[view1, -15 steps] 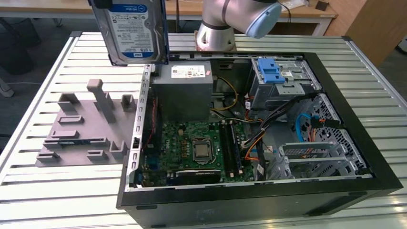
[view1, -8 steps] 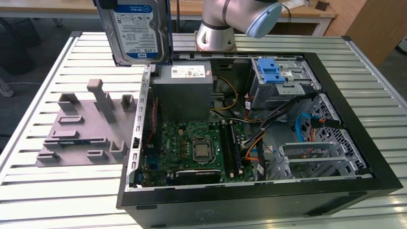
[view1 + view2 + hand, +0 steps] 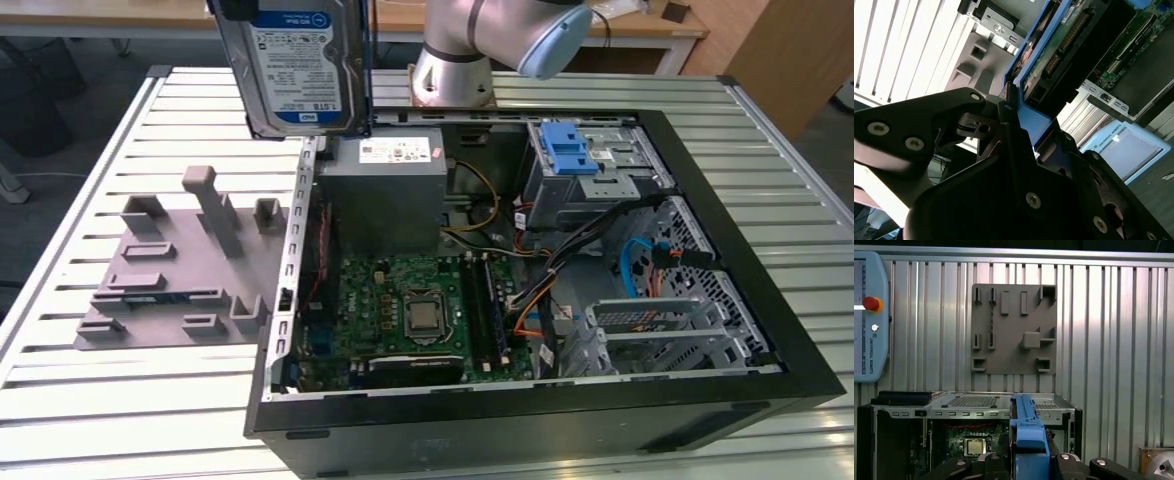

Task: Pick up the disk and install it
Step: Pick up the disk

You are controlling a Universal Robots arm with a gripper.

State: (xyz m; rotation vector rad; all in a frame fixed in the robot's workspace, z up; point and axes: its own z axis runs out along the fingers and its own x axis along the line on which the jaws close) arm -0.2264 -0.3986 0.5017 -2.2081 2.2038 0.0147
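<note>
**Disk lifted, not yet installed**

I am holding the disk upright in the air. It is hanging above the slatted tabletop, over the far end of the grey fixture plate, just off the open computer case on the exterior view's left. My end effector is clamping the disk by its blue frame. In both wrist views the dark fingers are pressing on that frame from either side, with its edge standing up between them.

I am judging the pick-up half as done, since the disk is touching nothing but my fingers and is clear of both the plate and the tabletop.

The installing half is not done. The disk is sitting outside the case walls, well apart from the metal drive cage and its blue latch at the far corner. The motherboard is lying exposed inside the case. From these views I cannot tell which slot is meant to take the disk.
</note>
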